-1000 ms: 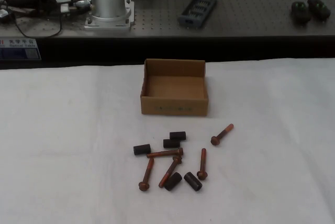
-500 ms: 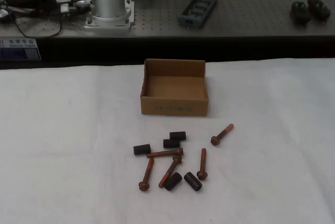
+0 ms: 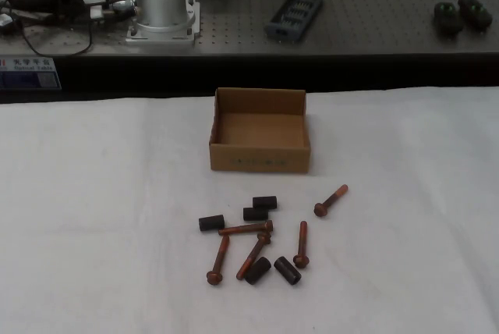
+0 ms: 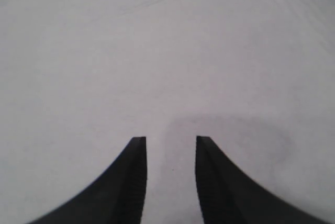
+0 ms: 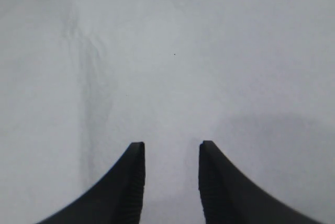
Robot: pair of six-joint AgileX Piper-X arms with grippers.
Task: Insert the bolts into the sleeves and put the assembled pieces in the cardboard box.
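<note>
White cloth [image 3: 93, 193], soft and faintly creased, covers my bench, and both wrist views look down on bare fabric. My left gripper [image 4: 171, 140] and right gripper [image 5: 171, 143] each hang with their dark, ribbed fingers parted and nothing between them. The brown cardboard box [image 3: 260, 158] stands open-topped at mid-bench. Just on its near side lies the scatter of reddish, flange-headed bolts [image 3: 245, 229] and matte black sleeves [image 3: 211, 223], several touching or crossing. One lone bolt [image 3: 332, 200] lies apart on the pile's right, its long axis diagonal, head nearer me and shank pointing away to the right. I judge it the cleanest first pick, with my fingers closing across that axis. Which of my arms sits nearer, I cannot tell.
</note>
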